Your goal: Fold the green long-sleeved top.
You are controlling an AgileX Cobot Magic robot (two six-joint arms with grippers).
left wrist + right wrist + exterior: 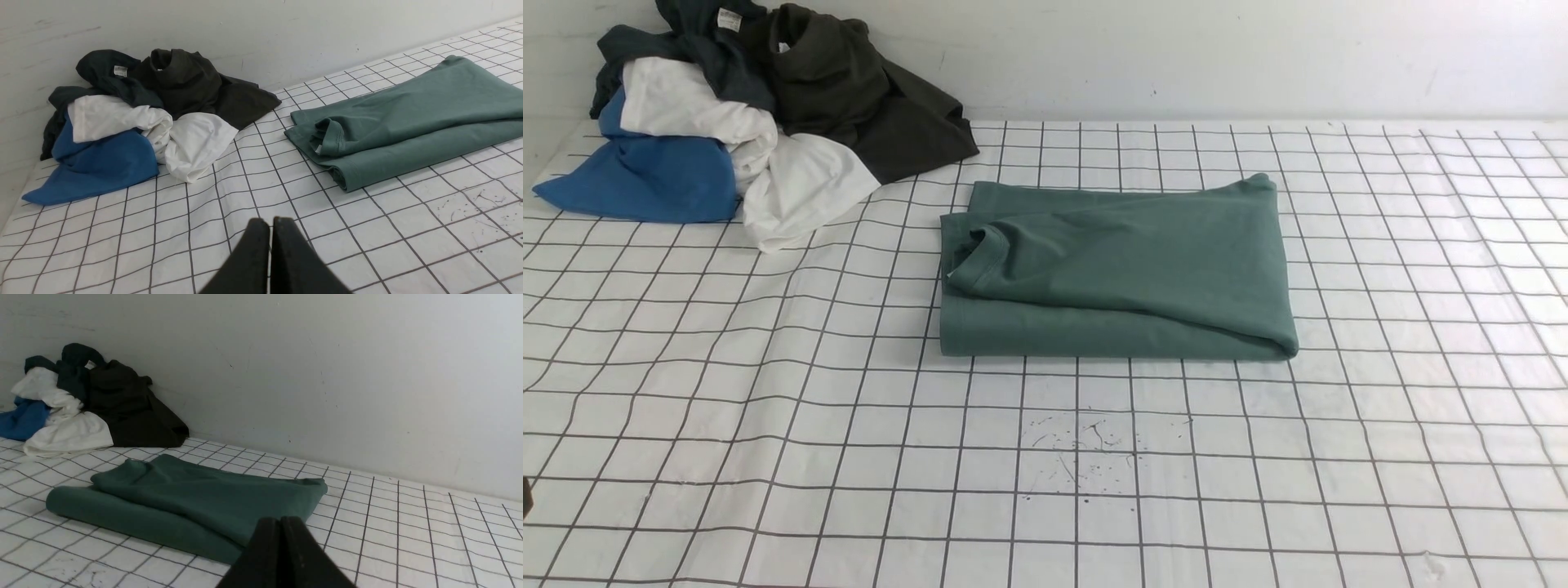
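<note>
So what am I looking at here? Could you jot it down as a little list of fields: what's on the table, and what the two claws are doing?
surface: table with a white, black-gridded cover
main item: green long-sleeved top, folded into a compact rectangle, collar toward the robot's left
other clothes: heap of blue, white and dark garments at the far left, apart from the top
left gripper: shut, holding nothing, above the bare cover
right gripper: shut, holding nothing
folding: looks done

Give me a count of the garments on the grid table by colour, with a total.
Green: 1, the folded green long-sleeved top
Blue: 1, blue garment
White: at least 1, white cloth
Dark: at least 2, dark garments
Total: at least 5; the pile hides the rest.
</note>
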